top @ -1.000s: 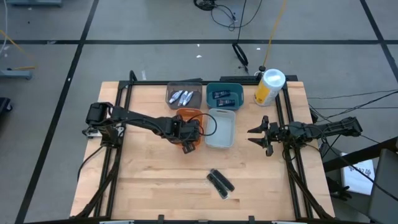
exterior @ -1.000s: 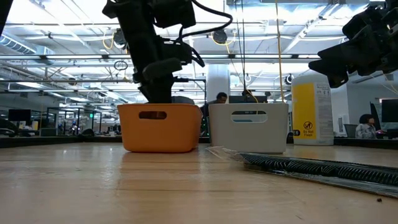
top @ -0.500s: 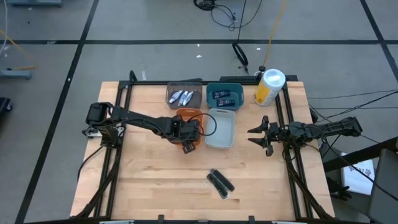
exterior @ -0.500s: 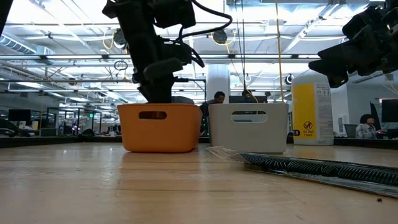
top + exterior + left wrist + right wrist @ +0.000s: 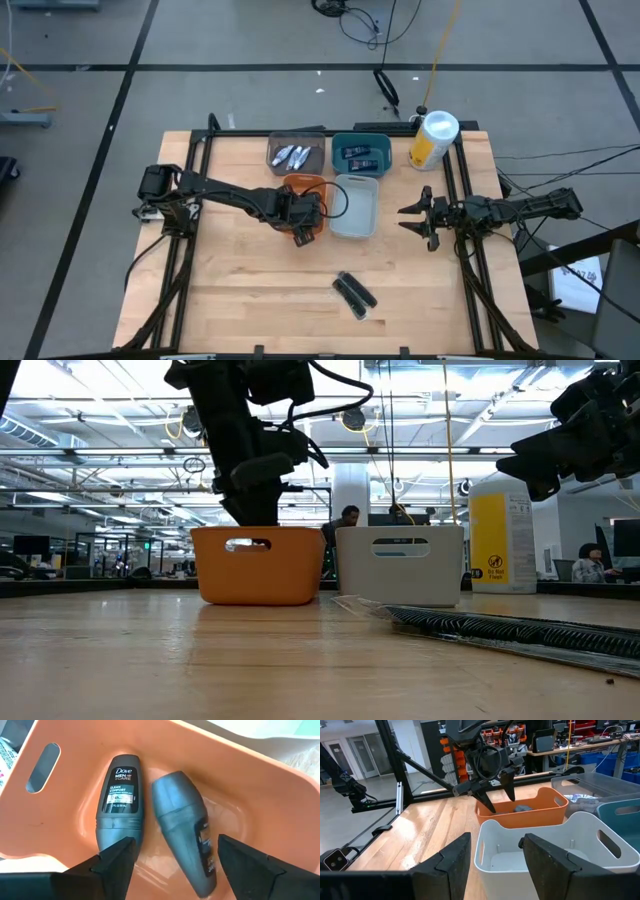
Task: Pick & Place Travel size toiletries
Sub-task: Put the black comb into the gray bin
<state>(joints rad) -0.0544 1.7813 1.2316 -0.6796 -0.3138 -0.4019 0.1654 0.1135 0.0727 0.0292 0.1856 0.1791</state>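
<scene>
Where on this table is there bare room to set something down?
Free: the near left wood below the orange bin, and the strip between the white bin and the right tool. Crowded: the back row of bins, the yellow-and-white canister, and the black bars near the front.

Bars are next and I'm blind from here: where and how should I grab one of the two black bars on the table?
Judging by the high view, grip one black bar across its narrow width at mid-length, from straight above. Both lie flat and close together, so the inner finger has little room.
</scene>
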